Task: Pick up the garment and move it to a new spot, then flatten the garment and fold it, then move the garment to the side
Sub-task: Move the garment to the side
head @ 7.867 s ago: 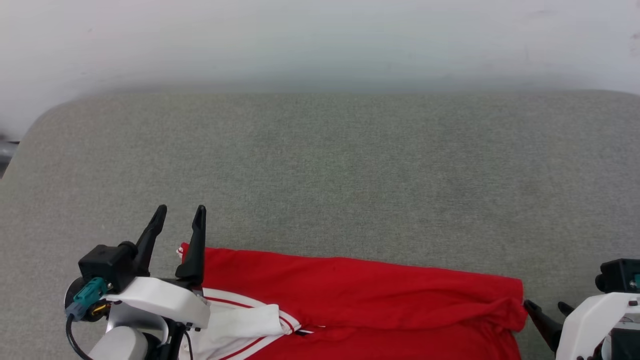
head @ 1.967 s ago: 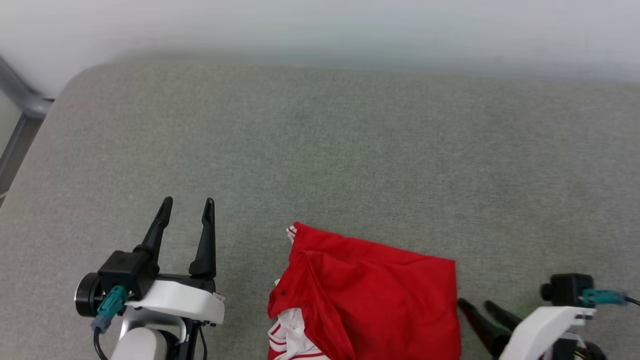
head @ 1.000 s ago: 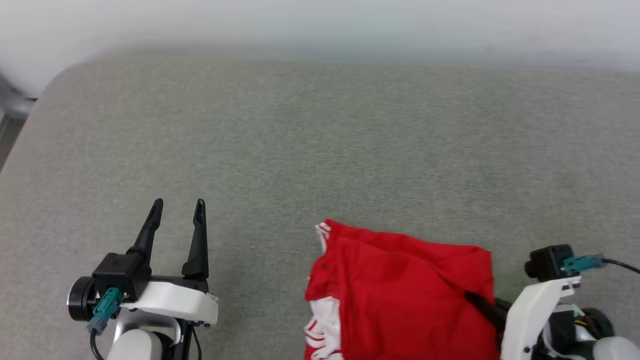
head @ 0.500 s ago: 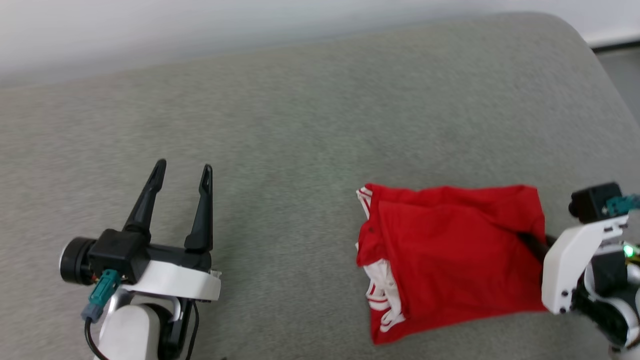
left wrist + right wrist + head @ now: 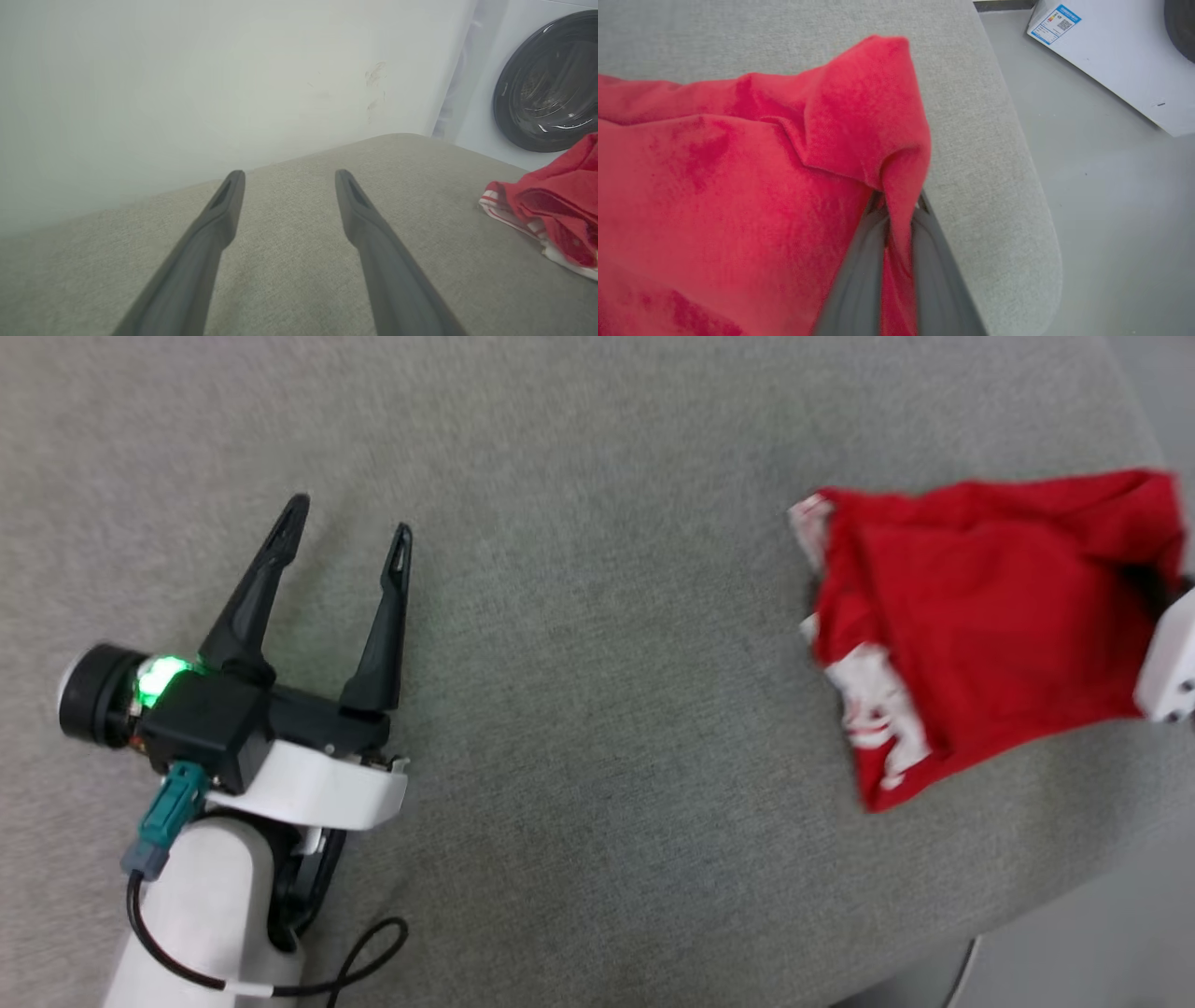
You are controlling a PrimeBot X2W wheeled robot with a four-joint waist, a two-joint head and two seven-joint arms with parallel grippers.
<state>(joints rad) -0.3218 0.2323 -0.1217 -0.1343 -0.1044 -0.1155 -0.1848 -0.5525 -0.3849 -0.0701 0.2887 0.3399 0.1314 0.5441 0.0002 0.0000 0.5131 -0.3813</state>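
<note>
The garment [image 5: 990, 607] is a folded red shirt with white striped trim, lying near the right edge of the grey padded table [image 5: 597, 663]. My right gripper [image 5: 896, 205] is shut on a pinched fold of the garment [image 5: 738, 177] at its right corner; red cloth runs down between the two fingers. In the head view just its white housing [image 5: 1172, 663] shows at the right edge. My left gripper [image 5: 350, 518] hovers open and empty over the table's left part, well away from the garment [image 5: 556, 205].
The table's rounded right edge [image 5: 1017, 186] drops to a grey floor [image 5: 1111, 210]. A white washing machine with a dark round door [image 5: 546, 88] stands beyond the table. A pale wall [image 5: 187, 84] runs behind it.
The head camera has swung, shifting the whole picture. The right gripper, shut on the garment's corner, has carried it toward the table's right edge. The left gripper stays open.
</note>
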